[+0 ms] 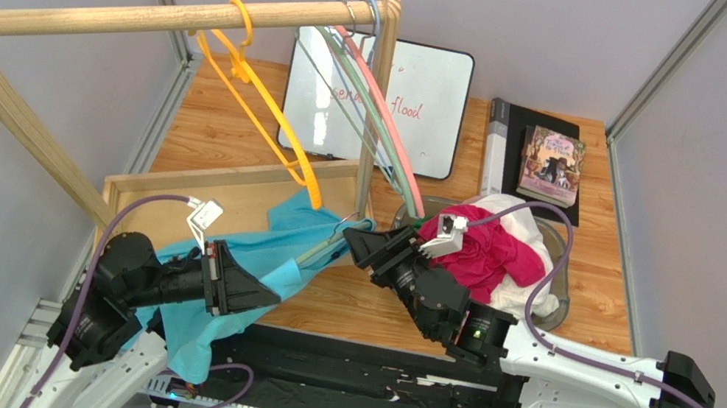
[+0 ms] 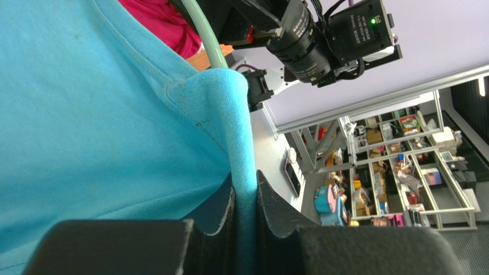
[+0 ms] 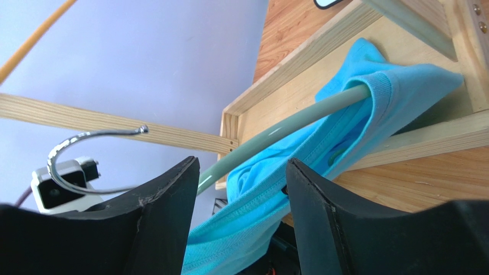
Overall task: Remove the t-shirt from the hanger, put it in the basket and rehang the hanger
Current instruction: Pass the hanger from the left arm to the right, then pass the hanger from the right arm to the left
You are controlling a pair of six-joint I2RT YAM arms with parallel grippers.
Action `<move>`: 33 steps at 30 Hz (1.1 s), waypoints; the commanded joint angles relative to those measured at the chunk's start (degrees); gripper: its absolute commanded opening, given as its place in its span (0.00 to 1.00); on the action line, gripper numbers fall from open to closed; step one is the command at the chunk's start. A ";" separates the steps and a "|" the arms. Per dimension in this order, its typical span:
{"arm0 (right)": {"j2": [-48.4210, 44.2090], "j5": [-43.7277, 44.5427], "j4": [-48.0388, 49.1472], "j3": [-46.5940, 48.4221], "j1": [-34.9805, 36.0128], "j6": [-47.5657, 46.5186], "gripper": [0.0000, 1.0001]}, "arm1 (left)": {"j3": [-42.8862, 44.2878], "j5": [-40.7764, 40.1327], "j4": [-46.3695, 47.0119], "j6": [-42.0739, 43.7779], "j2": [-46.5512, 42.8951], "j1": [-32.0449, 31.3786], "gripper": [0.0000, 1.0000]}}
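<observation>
The teal t-shirt [image 1: 259, 247] hangs off a pale green hanger [image 1: 326, 250] low over the rack's base. My left gripper [image 1: 265, 293] is shut on a fold of the t-shirt [image 2: 86, 114] at its edge; the cloth is pinched between the fingers [image 2: 270, 200]. The hanger's arm [image 2: 209, 40] pokes out above that fold. My right gripper [image 3: 242, 166] is at the hanger's neck, jaws apart, with the shirt's collar [image 3: 321, 143] running between them. The hanger's arm [image 3: 287, 126] passes behind the left fingertip, and its metal hook [image 3: 86, 149] hangs free to the left.
A wooden clothes rack [image 1: 143, 14] carries an orange hanger [image 1: 262, 102] and several pastel hangers [image 1: 394, 120]. Its wooden base frame [image 1: 224, 191] lies beneath the shirt. Behind are a whiteboard [image 1: 433, 93] and a book [image 1: 550, 164]. A basket [image 1: 558, 289] of pink and white clothes sits at the right.
</observation>
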 commanded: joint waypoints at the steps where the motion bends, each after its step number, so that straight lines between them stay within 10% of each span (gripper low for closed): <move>1: -0.38 5.39 -1.80 2.94 0.07 4.15 0.63 | 0.08 3.32 6.41 0.23 -0.84 0.06 0.00; 11: 5.95 -0.67 0.04 7.43 0.16 6.43 0.57 | 0.08 4.54 6.41 0.50 -2.86 0.06 0.00; 17: 6.57 -2.07 0.74 8.14 0.07 7.14 0.10 | 1.74 3.25 0.63 4.26 -2.95 0.06 0.02; 19: 6.48 -2.43 0.65 8.14 -0.02 7.40 0.00 | 4.10 0.52 -5.32 6.29 -2.77 0.06 0.19; 24: 5.87 -3.75 0.74 7.79 -0.02 7.58 0.00 | 10.70 -9.24 -14.32 13.57 -0.68 0.06 0.58; 33: 4.55 -6.29 1.09 7.79 -0.28 6.96 0.00 | 17.14 -6.98 -8.99 16.06 10.31 0.06 0.49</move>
